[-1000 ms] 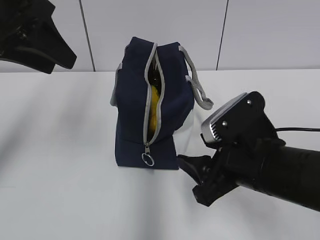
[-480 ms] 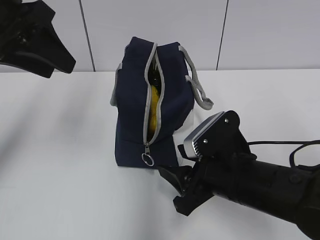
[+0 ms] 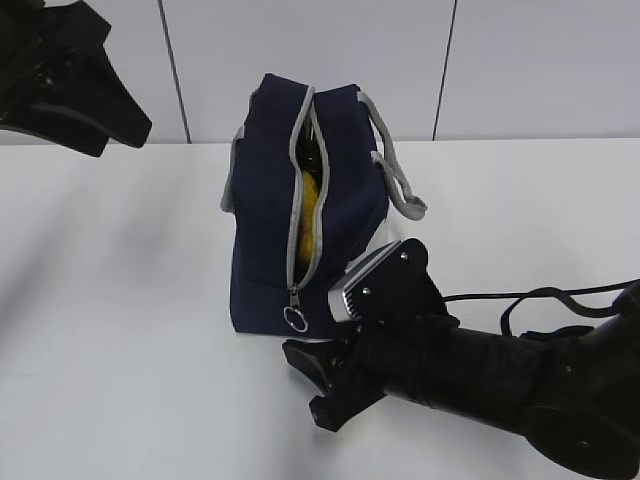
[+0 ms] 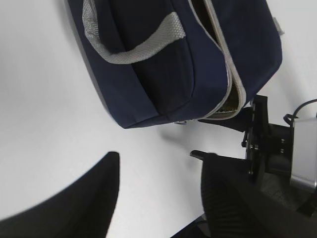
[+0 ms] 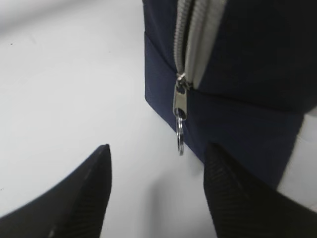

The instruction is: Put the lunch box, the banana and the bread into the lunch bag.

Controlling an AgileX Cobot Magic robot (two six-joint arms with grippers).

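Observation:
The navy lunch bag [image 3: 270,220] stands on the white table with its grey zipper open along the top and front. Yellow banana [image 3: 312,195] shows through the gap. The lunch box and the bread are hidden. The zipper's ring pull [image 3: 295,318] hangs low on the bag's near end. My right gripper [image 3: 308,388] is open and empty, low on the table just in front of the ring pull [image 5: 180,138], which hangs just beyond its fingertips. My left gripper [image 4: 156,158] is open and empty, raised above the table, left of the bag [image 4: 163,59].
The bag's grey handles [image 3: 395,180] droop to either side. My right arm [image 3: 500,385] lies low across the table's front right with a cable [image 3: 560,295] behind it. A white panelled wall [image 3: 500,60] stands behind the table.
My right arm has slid left and lower along the table, bringing its open jaws up to the bag's zipper end. The left arm and the bag have barely moved.

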